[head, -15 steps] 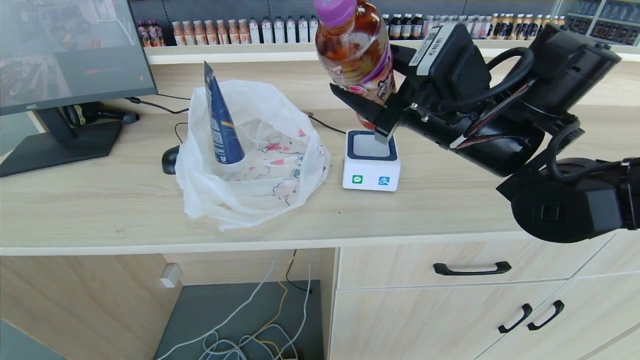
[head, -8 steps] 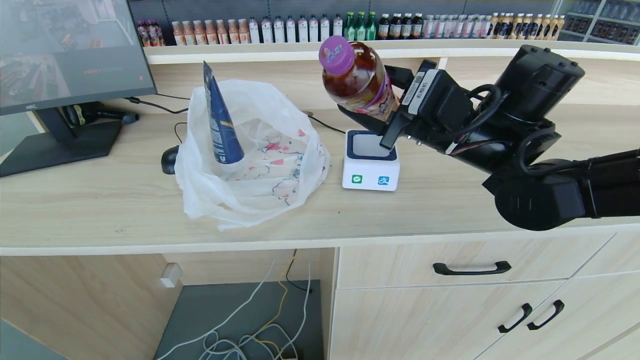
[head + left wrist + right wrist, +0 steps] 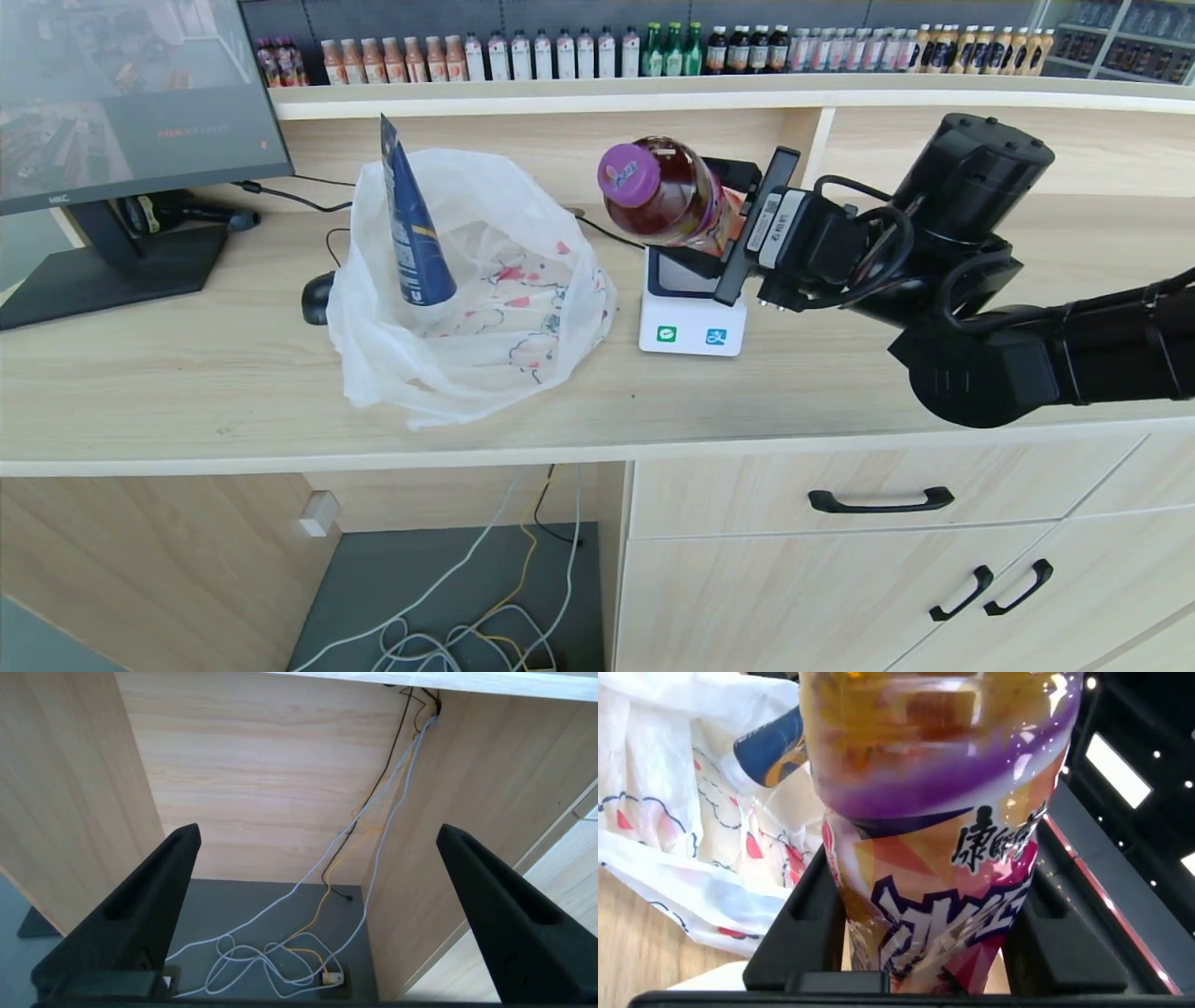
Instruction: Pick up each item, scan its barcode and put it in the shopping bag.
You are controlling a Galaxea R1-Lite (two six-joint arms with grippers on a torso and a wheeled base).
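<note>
**Bottle tipped on its side over the scanner, in my right grip**

My right gripper (image 3: pixel 717 229) is clenched on the tea bottle (image 3: pixel 667 196), one finger on each side of its labelled lower half. The right wrist view shows both fingers pressed against the purple-and-pink label.

The bottle is tilted far over, and its long axis runs close to level across the counter (image 3: pixel 187 392). The purple cap (image 3: pixel 627 175) points to my left, toward the shopping bag (image 3: pixel 560 233), and leans a little toward my head camera. The base end points right, back into my gripper.

The bottle hangs in the air just above the scanner (image 3: pixel 693 322), the white box with the dark-rimmed window on top. One side of the label is turned down toward that window. I cannot tell whether the barcode is on that side.

The shopping bag stands open on the counter just left of the scanner. A dark blue tube (image 3: pixel 411 224) stands upright inside it, narrow end up. A mouse (image 3: pixel 317 299) lies beside the bag, and a monitor (image 3: pixel 131 93) stands farther left.

My left gripper (image 3: pixel 318 905) hangs below the counter with its fingers spread wide, holding nothing. It faces the wooden recess where cables (image 3: pixel 308 952) lie on the floor.
</note>
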